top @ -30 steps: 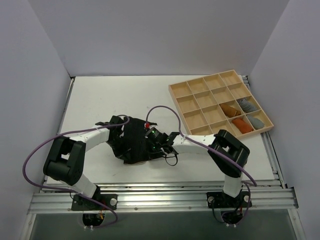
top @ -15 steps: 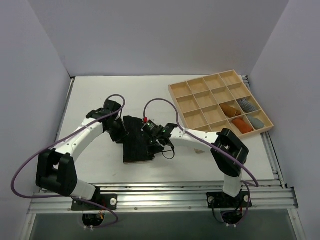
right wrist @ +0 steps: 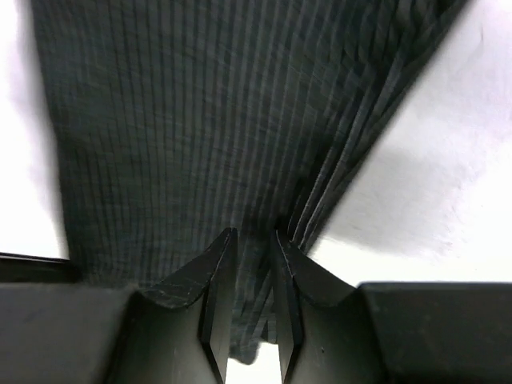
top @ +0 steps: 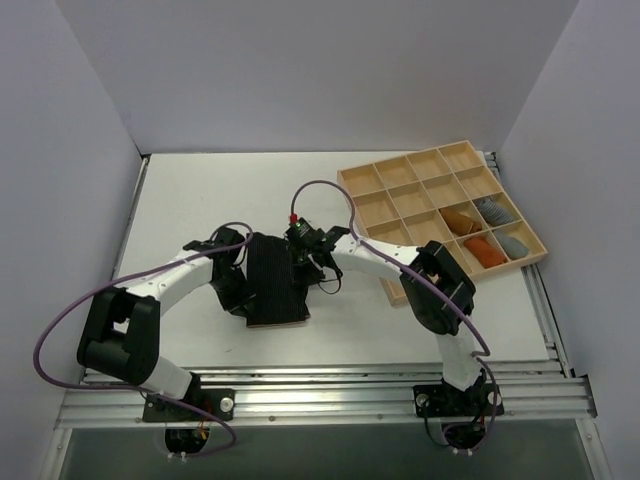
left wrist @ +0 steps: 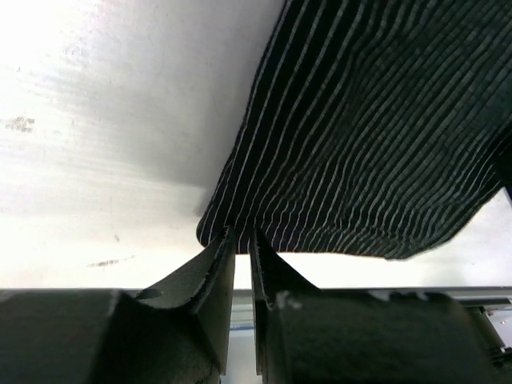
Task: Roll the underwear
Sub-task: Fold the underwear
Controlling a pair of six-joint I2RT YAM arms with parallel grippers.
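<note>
From above, the underwear [top: 275, 285] lies flat (black, finely striped) near the middle of the tabletop [top: 190, 200]. The left hand [top: 236, 290] is at its left edge and the right hand [top: 305, 250] at the middle of its right edge.

Left wrist: the fingers [left wrist: 212, 268] stand nearly together, just above the garment's edge, not holding it.

Right wrist: that hand is slightly open over the fabric.
</note>
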